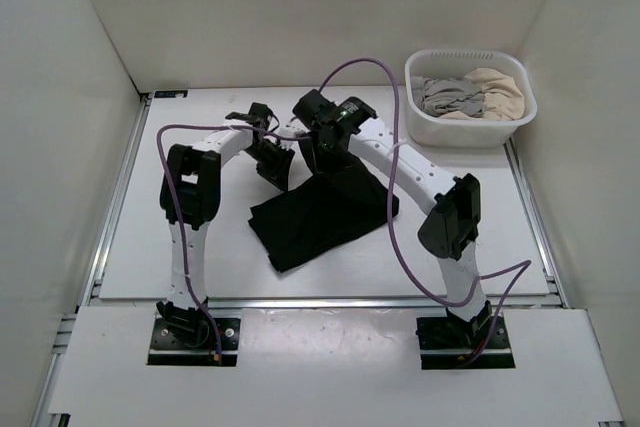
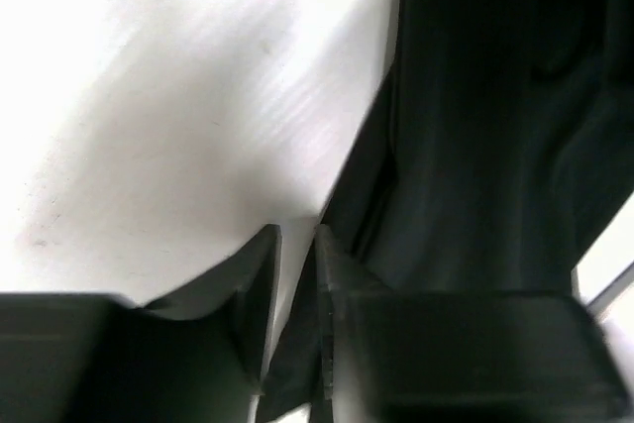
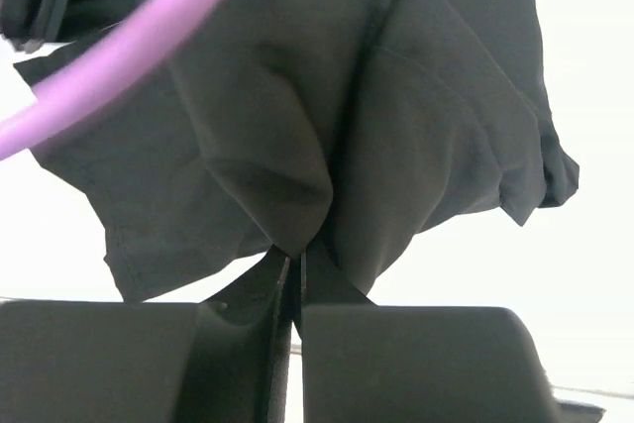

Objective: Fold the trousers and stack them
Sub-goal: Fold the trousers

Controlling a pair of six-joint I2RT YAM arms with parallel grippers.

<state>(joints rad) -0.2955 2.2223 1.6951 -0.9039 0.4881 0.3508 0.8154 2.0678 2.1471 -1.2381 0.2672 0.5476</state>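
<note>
The plain black, soft-fabric, long-legged trousers [image 1: 305,222] lay in a partly folded heap at the centre of the top view on the white table [image 1: 150,247], their far edge raised off it. Just beyond the heap, the left gripper [image 2: 297,279] held its fingers slightly apart at an edge of the cloth. Beside it, the right gripper [image 3: 296,279] was pressed tight on a bunched pleat. The risk, as I judged it, was that the right grip was a thin fingertip pinch on soft, sagging fabric, so a quick lift could slide the cloth free. The left gripper had no hold yet, with a sliver of light between its fingers. The bunched grip might also carry extra layers and set a crooked fold. A purple cable [image 3: 129,47] crossing the upper left of the right wrist view hung close enough to snag. I counted one pair of trousers, two grippers and two purple cables. At the far upper right stood one white plastic basket [image 1: 430,129] with two garments visible, one grey [image 1: 445,97] and one beige [image 1: 500,92].
</note>
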